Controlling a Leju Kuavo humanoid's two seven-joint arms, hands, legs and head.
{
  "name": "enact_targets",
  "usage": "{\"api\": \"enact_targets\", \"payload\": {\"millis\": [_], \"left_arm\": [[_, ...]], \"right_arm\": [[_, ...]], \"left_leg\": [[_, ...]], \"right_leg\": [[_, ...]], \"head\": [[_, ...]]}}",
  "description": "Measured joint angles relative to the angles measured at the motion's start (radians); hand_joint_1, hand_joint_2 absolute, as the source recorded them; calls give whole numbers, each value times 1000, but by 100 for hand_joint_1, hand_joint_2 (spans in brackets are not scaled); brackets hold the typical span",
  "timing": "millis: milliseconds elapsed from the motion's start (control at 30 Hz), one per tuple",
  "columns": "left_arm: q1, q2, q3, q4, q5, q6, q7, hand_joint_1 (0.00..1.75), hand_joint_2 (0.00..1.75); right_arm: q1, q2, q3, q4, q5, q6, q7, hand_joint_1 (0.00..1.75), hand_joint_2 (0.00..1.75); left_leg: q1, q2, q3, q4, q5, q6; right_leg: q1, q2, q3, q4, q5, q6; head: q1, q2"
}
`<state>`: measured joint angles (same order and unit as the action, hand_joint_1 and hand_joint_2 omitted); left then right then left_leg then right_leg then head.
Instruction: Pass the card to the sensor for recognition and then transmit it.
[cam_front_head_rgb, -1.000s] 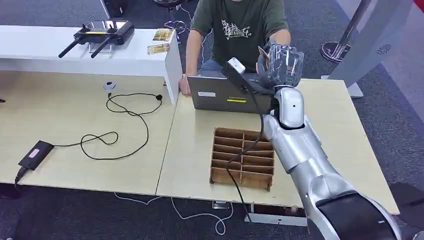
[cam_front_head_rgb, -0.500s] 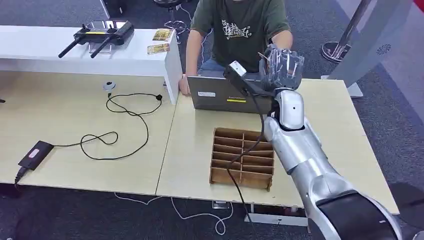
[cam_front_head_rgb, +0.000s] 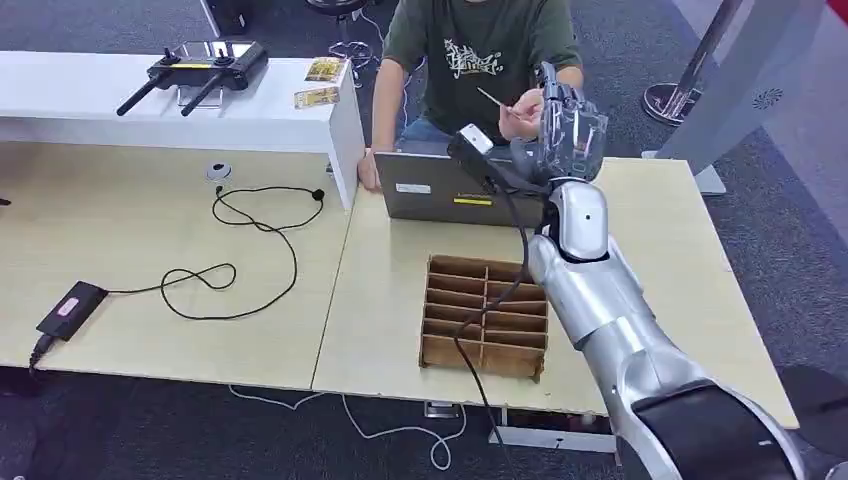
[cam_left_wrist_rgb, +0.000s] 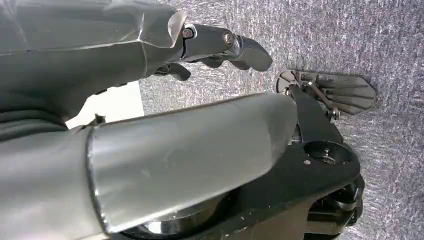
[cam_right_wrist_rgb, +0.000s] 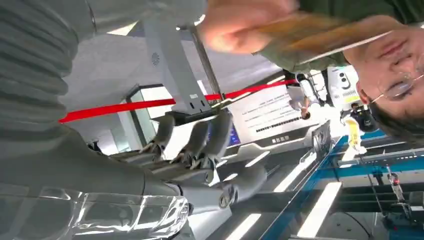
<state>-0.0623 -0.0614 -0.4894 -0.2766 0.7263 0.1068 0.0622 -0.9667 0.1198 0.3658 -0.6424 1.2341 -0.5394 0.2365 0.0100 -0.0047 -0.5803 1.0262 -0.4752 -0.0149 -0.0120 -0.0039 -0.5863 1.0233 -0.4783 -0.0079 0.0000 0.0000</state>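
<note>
Head view: the right robot hand (cam_front_head_rgb: 568, 120) is holding still above the laptop (cam_front_head_rgb: 452, 189) on the bench (cam_front_head_rgb: 380, 290) with fingers spread and holding nothing, while a seated person's hand (cam_front_head_rgb: 524, 112), just beside it, is pinching the card (cam_front_head_rgb: 492, 98); the left robot hand (cam_left_wrist_rgb: 220, 47) is hanging over carpet, fingers loosely curled.

Even, bright overhead light fills the head view, which is sharp, with only soft shadows on the desk (cam_front_head_rgb: 150, 250) below the right robot hand (cam_front_head_rgb: 568, 125). In the right wrist view long ceiling lamps (cam_right_wrist_rgb: 320, 212) glare beyond the robot hand, and the person's hand (cam_right_wrist_rgb: 235, 30) with the card (cam_right_wrist_rgb: 320, 37) just past its fingers is smeared by motion blur. The left wrist view is dimmer, the near silver arm cover (cam_left_wrist_rgb: 185, 155) soft and streaked with reflections.
</note>
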Motion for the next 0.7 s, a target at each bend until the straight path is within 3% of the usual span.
{"api": "enact_targets", "payload": {"millis": [700], "left_arm": [[0, 0, 0, 0, 0, 0, -1, 0, 0]], "right_arm": [[-1, 0, 0, 4, -2, -42, -11, 0, 175]], "left_leg": [[0, 0, 0, 0, 0, 0]], "right_leg": [[0, 0, 0, 0, 0, 0]], "head": [[0, 0]]}}
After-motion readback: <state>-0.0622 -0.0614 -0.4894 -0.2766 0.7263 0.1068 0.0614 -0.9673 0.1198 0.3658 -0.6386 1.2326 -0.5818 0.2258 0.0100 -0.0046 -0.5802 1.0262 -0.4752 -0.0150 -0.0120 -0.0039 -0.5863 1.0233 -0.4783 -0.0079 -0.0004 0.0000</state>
